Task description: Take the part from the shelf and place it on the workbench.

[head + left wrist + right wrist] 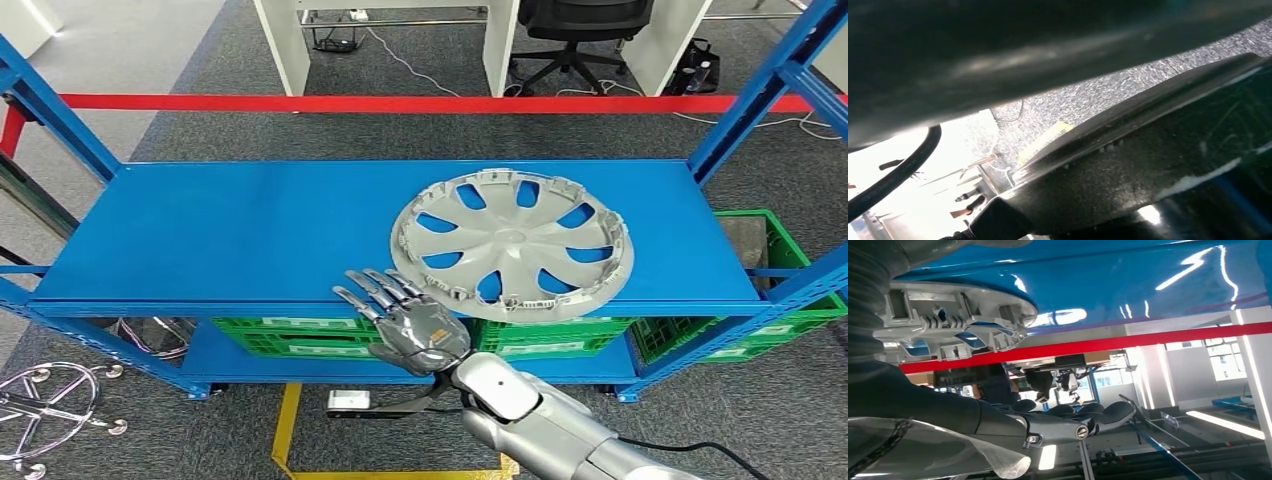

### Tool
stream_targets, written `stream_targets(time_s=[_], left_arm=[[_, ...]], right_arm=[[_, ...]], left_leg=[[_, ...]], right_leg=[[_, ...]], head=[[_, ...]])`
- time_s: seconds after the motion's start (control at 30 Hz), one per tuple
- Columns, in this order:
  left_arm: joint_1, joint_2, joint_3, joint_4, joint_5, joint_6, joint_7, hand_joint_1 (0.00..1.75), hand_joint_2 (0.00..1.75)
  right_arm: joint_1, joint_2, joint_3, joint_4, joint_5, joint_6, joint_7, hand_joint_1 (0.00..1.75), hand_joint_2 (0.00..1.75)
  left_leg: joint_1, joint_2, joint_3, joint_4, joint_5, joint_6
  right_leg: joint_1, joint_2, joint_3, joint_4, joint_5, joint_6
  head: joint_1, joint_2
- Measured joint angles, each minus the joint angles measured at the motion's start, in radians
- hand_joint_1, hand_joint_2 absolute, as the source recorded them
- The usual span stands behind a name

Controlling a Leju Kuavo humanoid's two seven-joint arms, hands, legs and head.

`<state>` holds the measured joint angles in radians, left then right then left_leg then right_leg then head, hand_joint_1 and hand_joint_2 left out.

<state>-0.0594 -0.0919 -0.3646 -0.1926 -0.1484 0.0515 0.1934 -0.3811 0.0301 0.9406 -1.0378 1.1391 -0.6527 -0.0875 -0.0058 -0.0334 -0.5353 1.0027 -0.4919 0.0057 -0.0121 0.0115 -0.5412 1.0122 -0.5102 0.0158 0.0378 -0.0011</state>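
Blue shelf (pixel 250 235) bears hubcap (pixel 510 243) lying flat, hollow side up; right hand (pixel 405 320) empty, fingers extended

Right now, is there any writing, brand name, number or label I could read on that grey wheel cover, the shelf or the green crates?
No text can be read.
Wheel cover: bare moulded grey plastic, no legible marking.
Blue shelf: plain paint, no label.
Green crates: pale strips along the front, too small and blurred to read.
Small white box on the floor: no legible print.
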Motion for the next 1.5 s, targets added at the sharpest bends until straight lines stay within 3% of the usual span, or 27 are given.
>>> stream_targets(time_s=[0.23, 0.33, 0.47, 0.77, 1.07, 1.5], left_arm=[[-0.001, 0.000, -0.001, 0.000, -0.010, -0.004, -0.001, 0.00, 0.00], [-0.014, -0.004, -0.039, 0.000, -0.109, -0.040, -0.003, 0.00, 0.00], [-0.052, -0.020, -0.117, 0.000, -0.180, -0.068, 0.013, 0.00, 1.75], [-0.072, -0.029, -0.167, 0.000, -0.195, -0.056, 0.001, 0.00, 1.75], [-0.086, -0.031, -0.167, 0.000, -0.203, -0.046, -0.012, 0.00, 1.75], [-0.101, -0.037, -0.157, -0.001, -0.214, -0.034, -0.011, 0.00, 1.75]], right_arm=[[-0.006, 0.000, 0.001, 0.013, 0.000, 0.000, 0.000, 0.00, 1.75], [-0.011, 0.001, 0.006, 0.017, -0.003, 0.006, -0.001, 0.00, 1.75], [-0.032, 0.010, 0.013, 0.027, -0.013, 0.016, -0.001, 0.00, 1.75], [-0.058, 0.013, 0.016, 0.044, -0.006, 0.036, 0.018, 0.00, 1.75], [-0.105, -0.012, 0.003, 0.066, 0.045, 0.250, 0.203, 0.00, 1.75], [-0.107, -0.065, -0.061, 0.068, 0.050, 0.367, 0.261, 0.00, 1.75]], left_leg=[[0.000, 0.000, 0.000, 0.000, 0.000, 0.000], [0.000, 0.000, 0.000, 0.000, 0.000, 0.000], [0.000, 0.000, 0.000, 0.000, 0.000, 0.000], [0.000, 0.000, -0.001, 0.001, 0.000, 0.000], [0.000, 0.000, -0.001, 0.001, 0.000, 0.000], [0.000, 0.000, -0.001, 0.001, 0.000, 0.000]], right_leg=[[0.000, 0.000, 0.000, 0.000, 0.000, 0.000], [0.000, 0.000, 0.000, 0.000, 0.000, 0.000], [0.000, 0.000, 0.000, 0.000, 0.000, 0.000], [0.000, 0.000, -0.001, 0.000, 0.000, 0.000], [0.000, 0.000, 0.000, 0.000, 0.001, 0.000], [0.000, 0.000, 0.000, 0.000, 0.001, 0.001]], head=[[0.000, 0.000], [0.000, 0.000], [0.000, 0.000], [0.000, 0.000], [0.000, 0.000], [0.000, 0.000]])
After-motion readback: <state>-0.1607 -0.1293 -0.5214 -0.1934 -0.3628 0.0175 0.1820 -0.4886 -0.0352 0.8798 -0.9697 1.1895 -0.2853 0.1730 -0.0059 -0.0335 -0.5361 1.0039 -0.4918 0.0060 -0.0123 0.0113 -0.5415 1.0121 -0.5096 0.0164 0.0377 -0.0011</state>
